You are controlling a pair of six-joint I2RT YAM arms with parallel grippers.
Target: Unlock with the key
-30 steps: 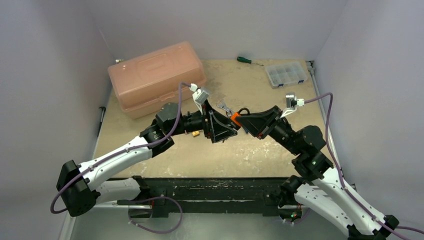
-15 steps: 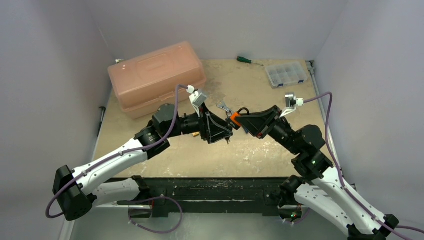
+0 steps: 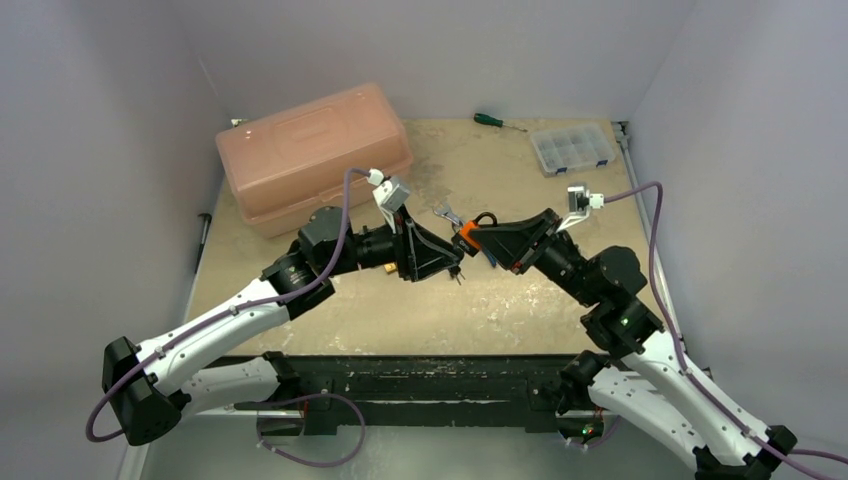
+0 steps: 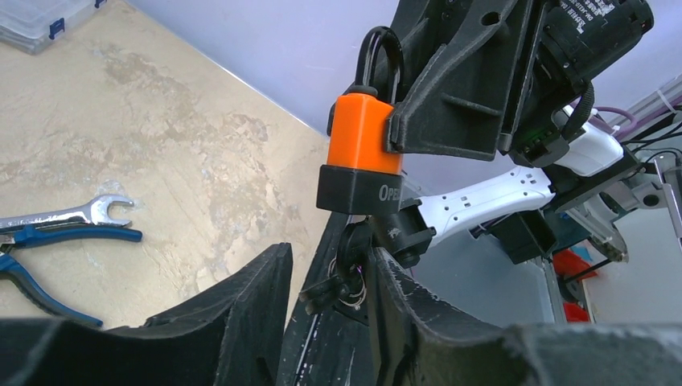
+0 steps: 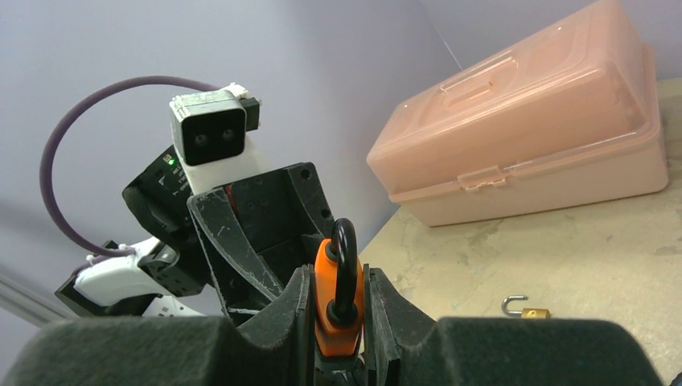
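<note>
Two hands meet above the middle of the desk (image 3: 520, 300); the key is already in, and this step grips it again to turn it.

Far left, back corner: pink toolbox (image 3: 310, 150), well apart from the work. Ignore it.

Left hand (image 4: 328, 265): jaws narrow, with the key (image 4: 344, 277) and its ring sitting between the fingers. It looks not yet pinched. The key's blade is in the lock's underside, its black head just below.

Centre: orange padlock (image 4: 360, 141) with a black base, held in the air and upright. The shackle (image 5: 344, 241) looks seated on both legs, so I judge it locked.

Right hand (image 5: 338, 277): clamped on the padlock body from both sides, shackle standing up between the fingers.

Right, back: parts organiser (image 3: 572, 148) and screwdriver (image 3: 488, 119), not needed.

How I would run it:
- Hold the right hand still as the anchor and move only the left.
- Line the left fingers up with the key's head before closing, because a tilted grip will jam or lever the key out of the lock.
- Close slowly. If it tilts, back off and re-aim; do not force it.
- Once it is firmly gripped, turn with the left wrist roll alone.
- At the keyhole, I go by the left wrist camera.
</note>
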